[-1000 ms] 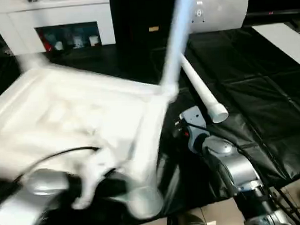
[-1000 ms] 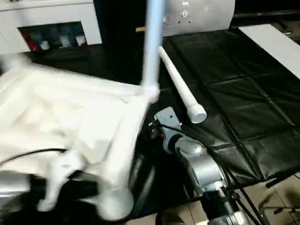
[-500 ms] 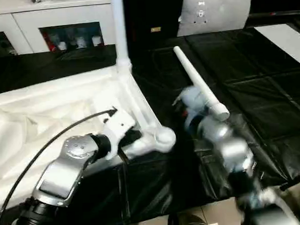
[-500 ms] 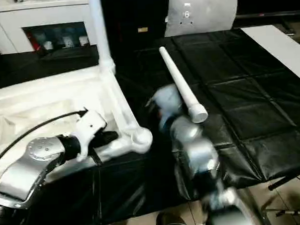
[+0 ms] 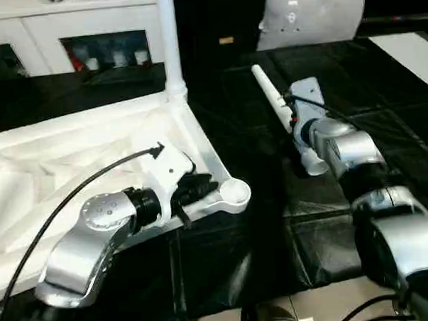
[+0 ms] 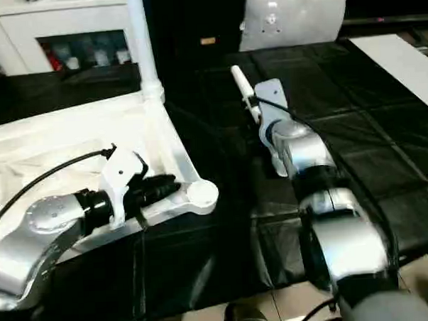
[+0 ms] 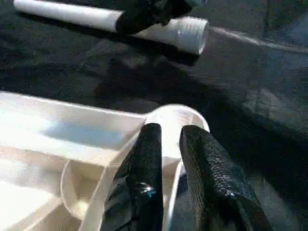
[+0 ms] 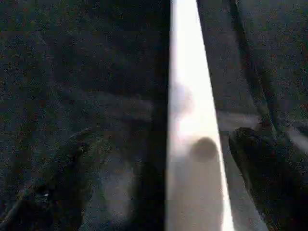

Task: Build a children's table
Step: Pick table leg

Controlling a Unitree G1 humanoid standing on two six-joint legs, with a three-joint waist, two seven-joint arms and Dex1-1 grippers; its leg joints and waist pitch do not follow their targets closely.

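Black mat bears loose leg (image 5: 271, 94) between right end effector (image 8: 159, 178) fingers.

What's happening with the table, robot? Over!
Left gripper at tabletop rim by empty corner socket. Right gripper open astride loose leg on black mat. One leg already standing. Nothing in the way.

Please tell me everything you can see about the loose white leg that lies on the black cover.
The loose leg is a long, round, white tube, plastic by its look, tapering from a wider open end to a narrower one. It lies flat on the black cover, apart from the tabletop, narrow end pointing away from the robot. The right gripper hangs over it with open jaws, one finger on each side; whether they touch it is unclear.
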